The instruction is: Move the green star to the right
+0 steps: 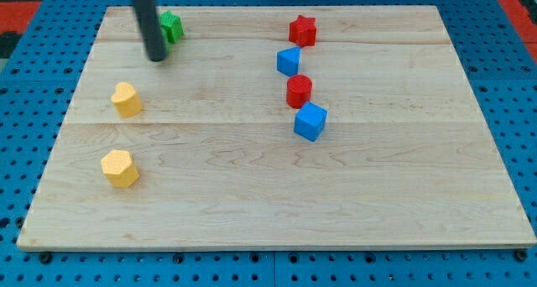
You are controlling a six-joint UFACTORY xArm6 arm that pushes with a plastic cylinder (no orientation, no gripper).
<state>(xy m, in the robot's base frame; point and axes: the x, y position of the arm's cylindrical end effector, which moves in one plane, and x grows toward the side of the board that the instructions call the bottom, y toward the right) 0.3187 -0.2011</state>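
Pushing the green star (172, 26) toward the view's right calls for contact on its left face, and my tip (157, 58) is close to that position. There are no jaws to open or shut: the arm ends in a plain rod, holding nothing. Take the scene from largest to smallest.

1. The wooden board (277, 195) extends far to the right of my tip and below it.
2. The rod partly hides the star, which lies just right of my tip and slightly toward the view's top; contact cannot be confirmed.
3. Well to the right of my tip stand the red star (302, 30), a blue block (289, 61), a red block (299, 91) and a blue cube (310, 121).
4. Below my tip lie two yellow blocks (127, 99) (120, 168).

Recommended: raise the line of push to the star's centre, then drive straight right. An off-centre push would probably spin it. Stop short of the red star.
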